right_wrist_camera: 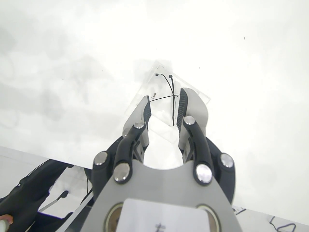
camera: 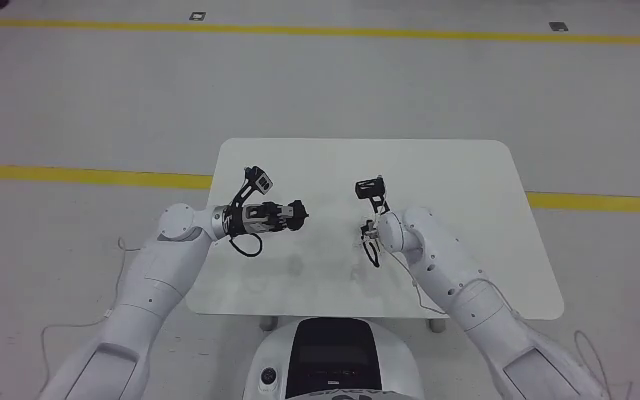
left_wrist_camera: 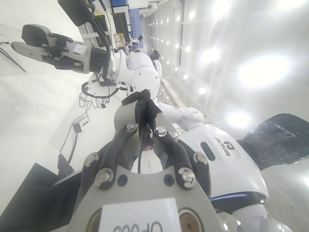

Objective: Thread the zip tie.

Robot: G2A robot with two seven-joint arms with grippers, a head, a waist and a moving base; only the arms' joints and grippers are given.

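Our right gripper [right_wrist_camera: 164,95] hangs part open and empty right over the zip ties [right_wrist_camera: 172,107] lying crossed in the clear tray [right_wrist_camera: 186,83], lined up for a grab, we reckon. Our left gripper [left_wrist_camera: 144,105] is pinched closed on something thin and black; we can't tell what.

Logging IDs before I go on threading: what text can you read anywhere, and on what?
"JARVIS", on the white robot body in the left wrist view.
left wrist label, behind the left pincer: cut off at the picture's edge, unreadable.
right wrist label, behind the right pincer: cut off, unreadable.
small sticker on the right pincer's body: too small.
floor markers: too small.
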